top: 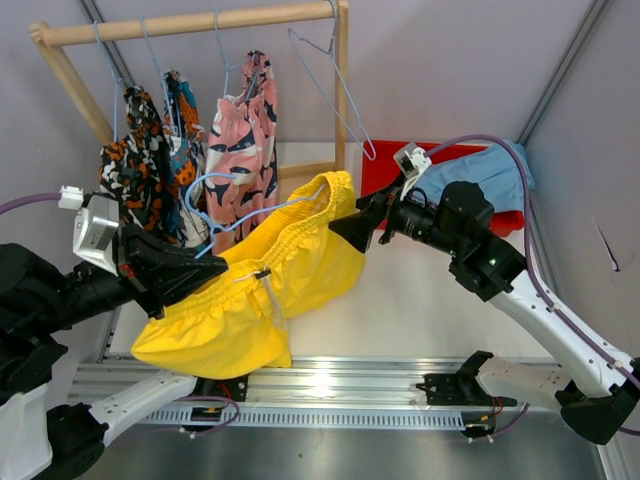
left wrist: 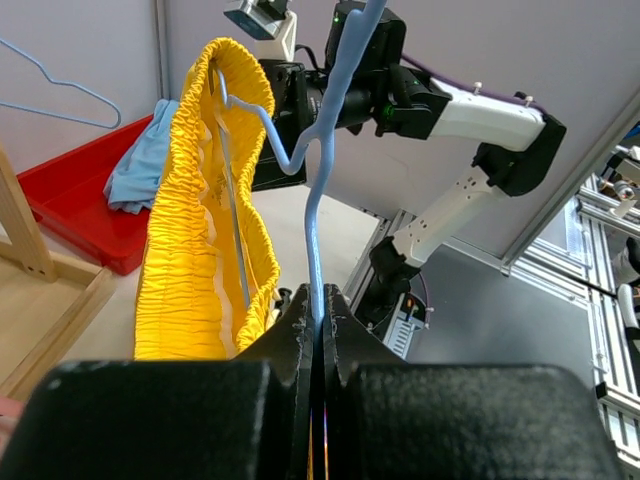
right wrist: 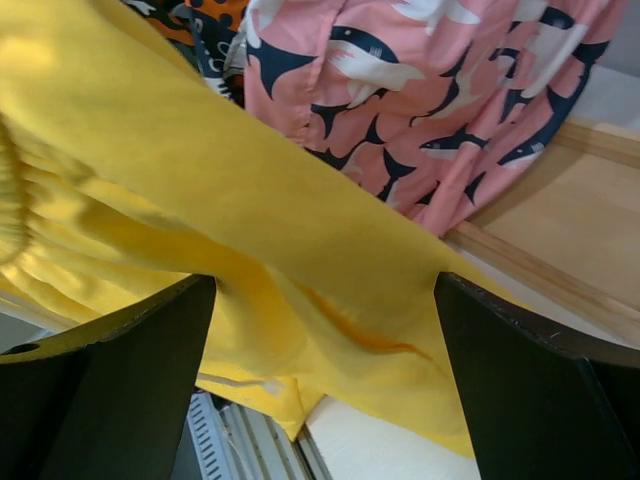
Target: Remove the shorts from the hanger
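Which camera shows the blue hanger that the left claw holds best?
The left wrist view: the blue hanger rises from the shut left claw, beside the yellow shorts. The top view shows only thin loops of it. The right wrist view shows none.

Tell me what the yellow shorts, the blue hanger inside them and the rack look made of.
Yellow shorts: soft matte cloth, going by the folds and gathered waistband.
Blue hanger: thin wire, probably metal with a smooth light-blue coating.
Rack: pale bare wood, by its colour.
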You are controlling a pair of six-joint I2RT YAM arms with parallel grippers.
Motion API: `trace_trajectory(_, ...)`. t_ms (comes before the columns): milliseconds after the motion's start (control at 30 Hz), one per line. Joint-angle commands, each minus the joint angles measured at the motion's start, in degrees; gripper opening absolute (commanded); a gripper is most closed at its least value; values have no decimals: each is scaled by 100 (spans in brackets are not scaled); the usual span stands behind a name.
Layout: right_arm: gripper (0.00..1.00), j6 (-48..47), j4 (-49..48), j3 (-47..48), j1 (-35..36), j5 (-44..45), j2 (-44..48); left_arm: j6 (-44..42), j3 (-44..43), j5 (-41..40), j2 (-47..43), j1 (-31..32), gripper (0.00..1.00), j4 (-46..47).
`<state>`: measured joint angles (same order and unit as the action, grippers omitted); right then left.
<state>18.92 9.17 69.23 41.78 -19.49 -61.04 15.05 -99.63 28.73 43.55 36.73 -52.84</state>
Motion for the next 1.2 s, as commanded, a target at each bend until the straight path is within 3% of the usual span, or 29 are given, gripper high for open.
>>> trace_trajectory(0, 100, -423, -38, -5, 32, 638, 328, 147, -258, 150, -75, 115, 0, 555)
trace_trajectory(233, 100, -424, -521, -226, 23, 701, 277, 227, -241, 352, -13, 124, 0, 670)
trace_trajectory(300, 95, -345, -836, -278, 23, 605, 215, 218, -232, 361, 4, 124, 0, 670)
trace_trajectory(333, 68, -301, -1064, -313, 32, 508, 180, 209, -232, 344, 4, 124, 0, 661)
trace_trajectory(367, 48, -275, -1232, -392, 23, 403, 128, 200, -223, 326, -4, 124, 0, 652)
trace_trajectory(433, 0, -135, -1540, -419, 23, 182, 74, 148, -197, 195, 13, 133, 0, 574)
trace_trajectory(667, 0, -493, -1462, -428, -108, 1236, 443, 33, -65, -78, -31, 220, 0, 371)
trace_trajectory(967, 0, 313, -1198, -498, -1671, 1095, 742, -46, 84, -210, -83, 273, 0, 222)
trace_trajectory(1167, 0, 701, -978, -490, -1928, 1193, 584, -81, 128, -254, -84, 300, 0, 177)
